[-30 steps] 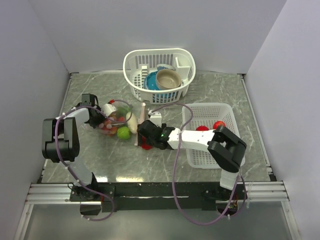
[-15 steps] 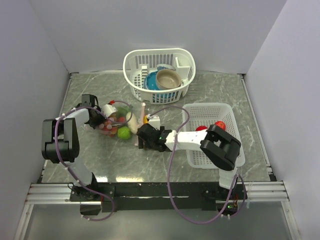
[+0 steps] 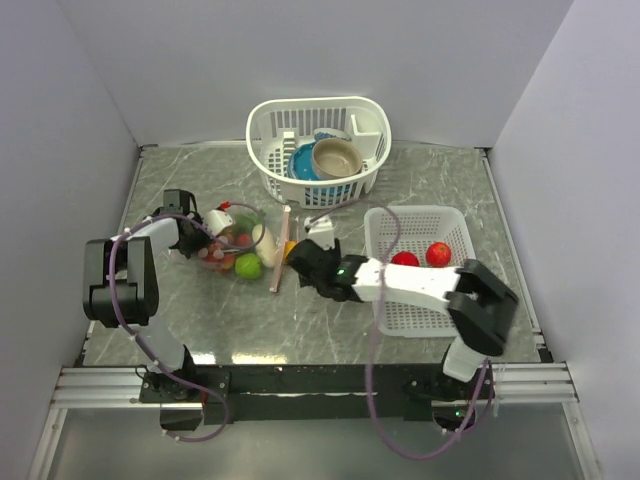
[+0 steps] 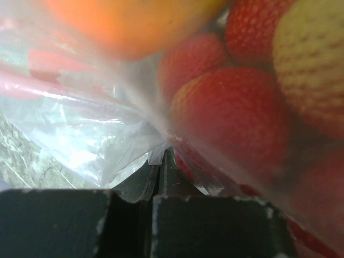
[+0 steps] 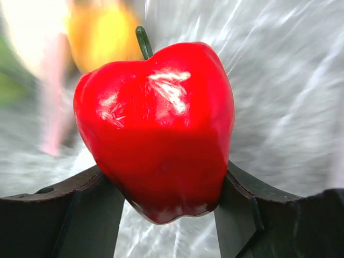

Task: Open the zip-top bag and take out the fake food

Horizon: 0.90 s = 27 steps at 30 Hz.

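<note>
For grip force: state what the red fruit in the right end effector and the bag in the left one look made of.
The red fruit looks like moulded plastic, glossy: sharp white highlights on even colour. The bag looks like thin clear plastic film: it creases and the food inside shows through.

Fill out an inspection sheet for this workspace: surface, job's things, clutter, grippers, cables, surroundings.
Surface: grey marbled table; no spills seen.
Job's things: zip-top bag lies left of centre with fake food inside; its pink zip strip is at the right end. Two red pieces sit in the rectangular mesh basket.
Clutter: round basket at the back holds a blue bowl and a tan bowl.
Grippers: left gripper is shut on the bag's plastic; right gripper is shut on a red fake fruit.
Cables: purple cables loop off both arms.
Surroundings: plain walls on three sides; metal rail at the near edge.
</note>
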Tool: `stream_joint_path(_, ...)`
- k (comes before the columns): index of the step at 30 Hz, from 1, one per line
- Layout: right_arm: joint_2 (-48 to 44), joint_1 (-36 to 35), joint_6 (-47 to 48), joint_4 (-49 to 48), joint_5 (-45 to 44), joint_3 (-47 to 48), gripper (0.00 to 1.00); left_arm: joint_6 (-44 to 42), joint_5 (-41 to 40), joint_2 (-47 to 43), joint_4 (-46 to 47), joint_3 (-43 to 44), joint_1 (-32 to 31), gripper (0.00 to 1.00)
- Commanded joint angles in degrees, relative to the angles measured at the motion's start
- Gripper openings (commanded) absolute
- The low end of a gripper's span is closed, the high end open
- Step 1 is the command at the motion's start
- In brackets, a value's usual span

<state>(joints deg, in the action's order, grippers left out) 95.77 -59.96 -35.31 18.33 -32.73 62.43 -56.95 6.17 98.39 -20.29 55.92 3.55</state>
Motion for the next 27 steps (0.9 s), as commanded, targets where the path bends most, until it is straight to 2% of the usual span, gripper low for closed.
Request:
stream_joint_path(1, -12.16, 4.75, 1.13, 4.59, -7.26, 0.76, 0.15, -3.34, 0.33, -1.0, -4.23, -2.48, -1.62, 0.02)
stream_joint_path(5, -23.31, 12.22, -6.93, 8.3, -9.54, -4.85, 0.06, -4.66, -0.11, -1.54, -4.49, -2.4, -2.14, 0.02)
stream_joint_path(7, -26.32, 16.43, -9.68, 11.27, -11.2, -8.36, 0.06, -5.1, -0.02, -0.92, -5.37, -1.96, -2.06, 0.02)
stream_joint_path(8, -27.99, 17.42, -12.82, 12.86, -11.82, -9.16, 0.09, -5.19, -0.02, -0.83, -5.37, -2.13, -2.06, 0.02)
stream_joint_path(9, -28.44, 18.12, -14.07, 14.35, -12.18, -9.87, 0.21, -5.8, 0.15, -0.92, -5.46, -2.31, -2.06, 0.02)
stream_joint_path(10, -28.7, 19.09, -14.78, 16.02, -11.57, -11.27, 0.49, -6.07, 0.07, -0.92, -5.2, -2.66, -2.06, 0.02)
stream_joint_path(12, -28.88, 19.53, -16.1, 16.83, -10.43, -12.77, 0.77, -6.51, -0.11, -0.74, -4.84, -3.01, -1.97, 0.02)
stream_joint_path(13, -28.88, 19.62, -15.58, 16.05, -9.12, -14.08, 1.0, -6.42, -0.28, -0.57, -4.93, -2.92, -1.97, 0.02)
stream_joint_path(18, -26.6, 19.19, -11.37, 14.54, -7.61, -12.34, 1.0, -6.68, -2.04, 0.49, -4.76, -2.74, -1.53, 0.02)
stream_joint_path(23, -26.69, 15.5, 2.16, 2.16, -3.14, -10.41, 1.0, -5.37, -1.34, 1.27, -4.67, -1.87, 0.14, 0.02)
stream_joint_path(26, -22.22, 14.26, 9.28, -2.94, 2.05, -6.63, 1.0, -3.18, -0.99, 2.15, -4.06, -1.25, 1.81, 0.02)
stream_joint_path(27, -20.81, 13.39, 11.21, -4.08, 6.84, -5.58, 1.0, -2.47, -0.47, 2.42, -3.7, -1.17, 2.24, 0.02)
